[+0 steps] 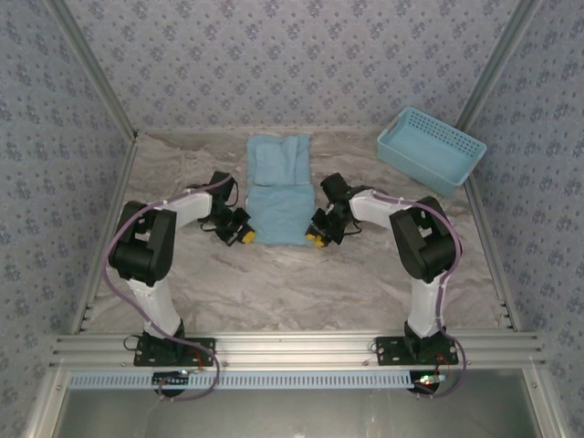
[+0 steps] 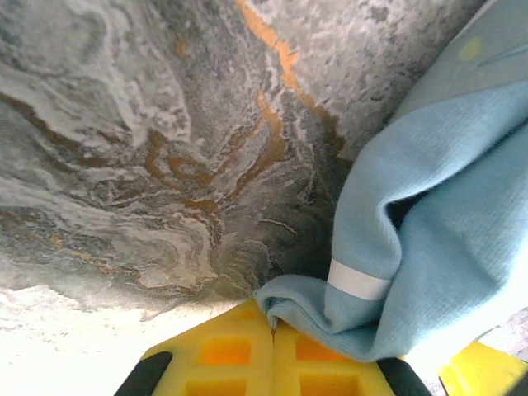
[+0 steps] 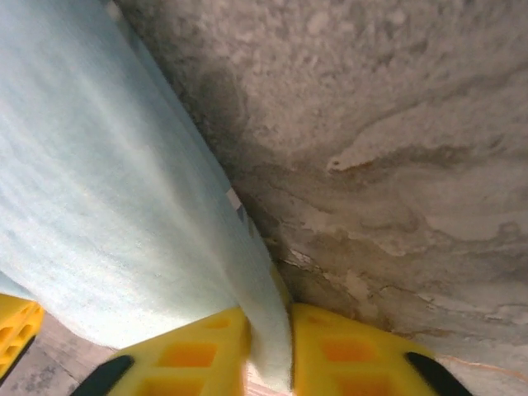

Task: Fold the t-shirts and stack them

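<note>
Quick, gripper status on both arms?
Left gripper: closed, pinching a near corner of the t-shirt.
Right gripper: still closing on the t-shirt's edge.

— What closes you in?
— Walls (image 1: 292, 64) papered pale blue-grey with a small repeating flower print, at the top, left and right of the frame. Slanted aluminium posts (image 1: 91, 68) run up the upper corners.
— And under you?
— My bench (image 1: 301, 283), marbled grey and beige, evenly lit. Ribbed aluminium rails (image 1: 292, 345) cross the bottom. From my left wrist the marbling shows orange veins (image 2: 285, 74), with bright glare at lower left.
</note>
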